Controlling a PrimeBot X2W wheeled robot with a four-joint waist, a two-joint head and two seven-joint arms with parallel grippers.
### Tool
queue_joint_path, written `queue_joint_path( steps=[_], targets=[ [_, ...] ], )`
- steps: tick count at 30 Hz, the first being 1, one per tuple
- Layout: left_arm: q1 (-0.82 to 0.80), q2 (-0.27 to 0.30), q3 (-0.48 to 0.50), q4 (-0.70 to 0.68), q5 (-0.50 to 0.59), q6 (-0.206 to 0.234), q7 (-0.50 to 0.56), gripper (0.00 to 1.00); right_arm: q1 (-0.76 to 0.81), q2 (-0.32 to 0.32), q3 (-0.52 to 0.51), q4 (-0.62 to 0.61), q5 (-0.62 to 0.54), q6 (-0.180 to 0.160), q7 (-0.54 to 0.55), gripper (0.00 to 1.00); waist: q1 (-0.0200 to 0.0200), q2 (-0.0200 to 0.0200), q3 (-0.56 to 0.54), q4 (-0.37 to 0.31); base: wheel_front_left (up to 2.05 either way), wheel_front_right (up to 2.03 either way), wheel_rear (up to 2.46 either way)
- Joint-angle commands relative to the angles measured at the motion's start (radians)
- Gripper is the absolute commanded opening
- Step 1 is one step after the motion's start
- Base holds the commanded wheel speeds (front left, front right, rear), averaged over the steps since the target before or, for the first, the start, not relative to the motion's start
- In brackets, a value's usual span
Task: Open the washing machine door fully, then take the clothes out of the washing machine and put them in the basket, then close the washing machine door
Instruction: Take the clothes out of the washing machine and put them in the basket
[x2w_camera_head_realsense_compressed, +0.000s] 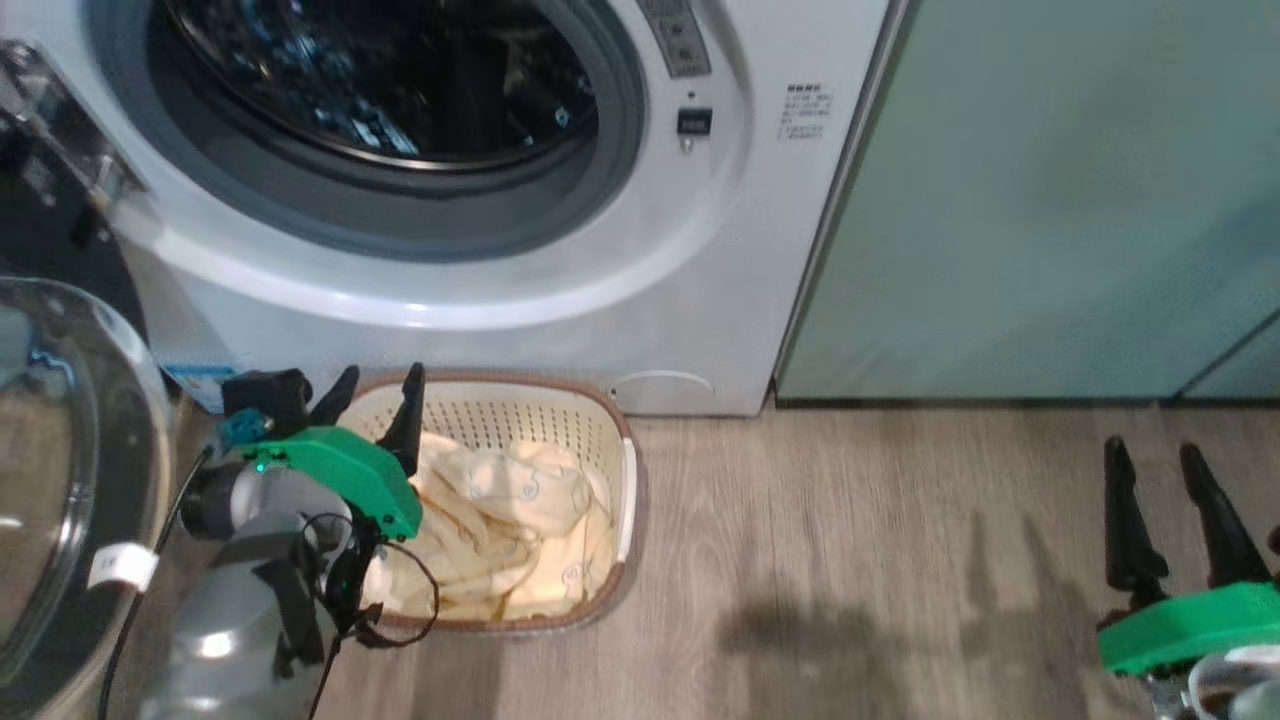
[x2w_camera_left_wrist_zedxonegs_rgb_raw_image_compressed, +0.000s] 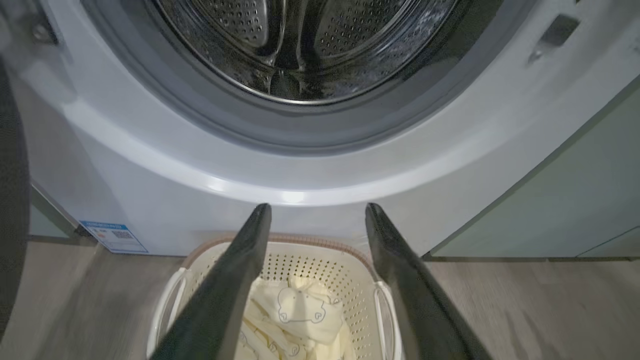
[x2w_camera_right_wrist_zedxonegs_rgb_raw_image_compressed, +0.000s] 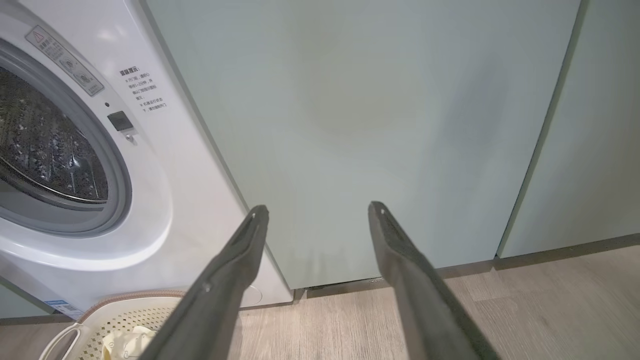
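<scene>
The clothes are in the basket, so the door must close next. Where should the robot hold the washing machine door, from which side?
Probably the black rim of the washing machine door, away from its hinge, with the open left gripper coming from the door's outer side. The glass bowl is domed and smooth, so fingers would likely slip there.

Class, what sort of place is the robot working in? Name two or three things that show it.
Probably a home laundry corner: a white front-loading washing machine, a cream perforated plastic basket of pale yellow clothes on grey wood-look floor, and pale green cabinet doors alongside.
</scene>
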Motion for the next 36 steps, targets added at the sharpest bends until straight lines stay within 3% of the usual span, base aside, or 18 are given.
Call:
queue_joint_path(
  steps=[1, 15, 36],
  targets=[
    [-0.011, 0.037, 0.045, -0.043, 0.011, -0.005, -0.01, 1.0, -0.002, -0.022, 0.02, -0.024, 0.005, 0.004, -0.01, 1.0, 0.0002, -0.0001, -0.035, 0.008, 0.0, 0.0, 0.0],
    [0.235, 0.041, 0.255, -0.287, 0.079, -0.009, -0.01, 1.0, 0.078, -0.036, 0.026, -0.027, 0.013, 0.004, -0.01, 1.0, 0.0002, -0.0001, -0.16, 0.016, 0.0, 0.0, 0.0],
    [0.339, 0.036, 0.312, -0.355, 0.163, -0.006, -0.01, 1.0, 0.107, -0.035, 0.013, -0.046, 0.014, 0.004, -0.01, 1.0, 0.0002, -0.0001, -0.216, 0.024, 0.0, 0.0, 0.0]
  ],
)
